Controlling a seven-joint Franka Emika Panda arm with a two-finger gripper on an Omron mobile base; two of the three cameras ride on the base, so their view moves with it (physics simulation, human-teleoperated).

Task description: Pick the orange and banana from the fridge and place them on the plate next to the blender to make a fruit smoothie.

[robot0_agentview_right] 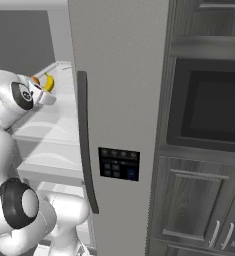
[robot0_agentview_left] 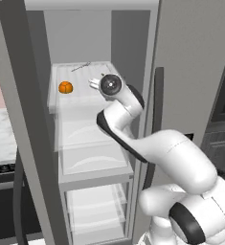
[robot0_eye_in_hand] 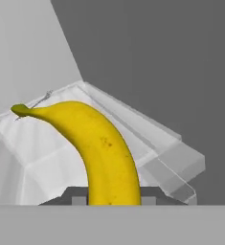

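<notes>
While the jaws are clenched on the banana (robot0_eye_in_hand: 106,153), it is held at its lower end, so the curved stem end rises clear above the fridge's (robot0_agentview_left: 181,57) upper glass shelf (robot0_agentview_left: 80,103). Left of it on that shelf, the orange (robot0_agentview_left: 65,87) is seen resting.

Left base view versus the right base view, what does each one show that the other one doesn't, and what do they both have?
Left base view alone: the orange sitting whole on the clear top shelf, with drawers below it. Right base view alone: the yellow banana at the gripper, the dark dispenser panel on the door, and the dark oven cabinet. Both: the open fridge, its glass shelf, and the white arm reaching in.
</notes>
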